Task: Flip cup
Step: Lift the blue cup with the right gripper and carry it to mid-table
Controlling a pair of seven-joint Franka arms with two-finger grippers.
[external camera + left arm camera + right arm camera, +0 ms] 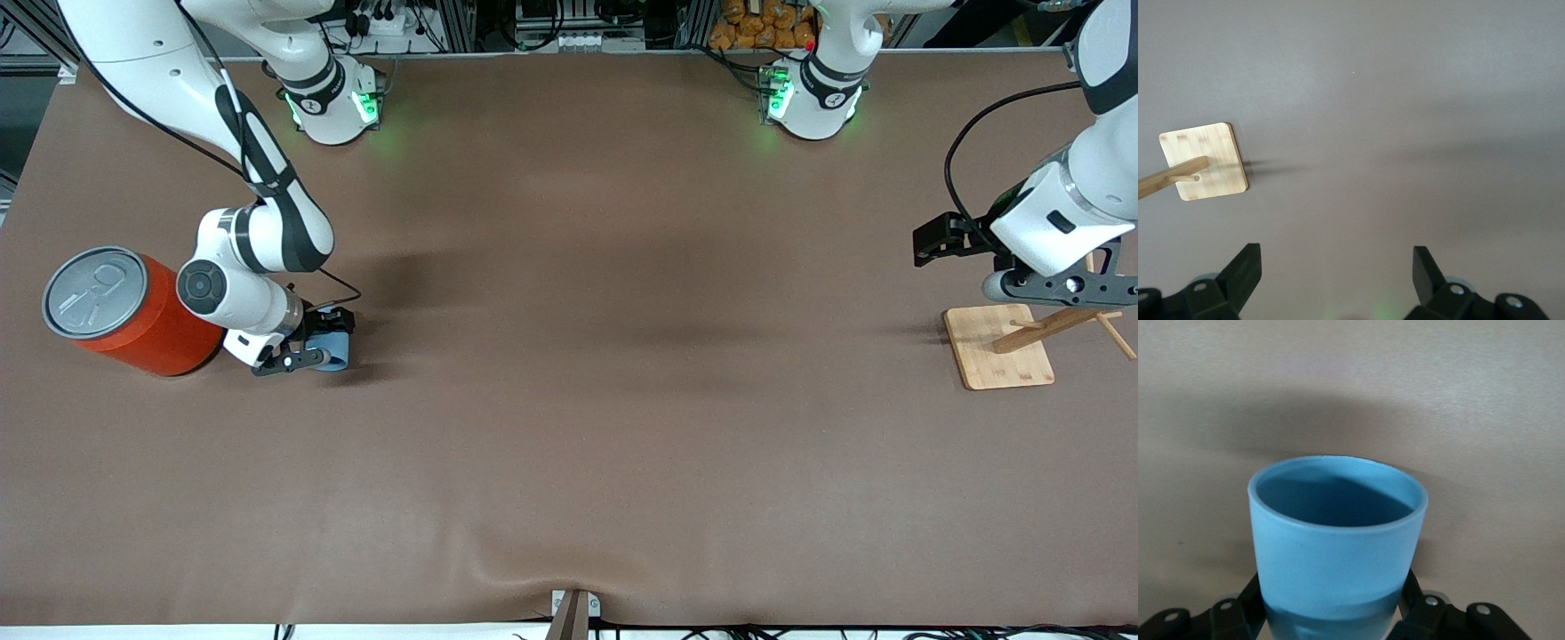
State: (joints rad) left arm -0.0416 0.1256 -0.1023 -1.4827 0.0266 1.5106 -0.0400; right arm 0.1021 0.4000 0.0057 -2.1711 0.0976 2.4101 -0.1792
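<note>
The small light-blue cup (336, 349) is gripped by my right gripper (316, 345), shut on its lower body, low over the table beside the orange-red can (142, 324). The cup lies sideways, its mouth turned toward the wrist camera. In the right wrist view the cup (1338, 553) fills the lower centre with its darker inside showing, and the gripper (1330, 595) clamps it from both sides. I cannot tell whether the cup touches the table. My left gripper (1062, 286) waits open and empty over the wooden stand, seen also in the left wrist view (1335, 260).
The large can with a grey pull-tab lid stands close to the right wrist, at the right arm's end. A wooden stand (987, 356) with a slanted peg (1058, 324) sits at the left arm's end; it also shows in the left wrist view (1211, 167). Brown cloth covers the table.
</note>
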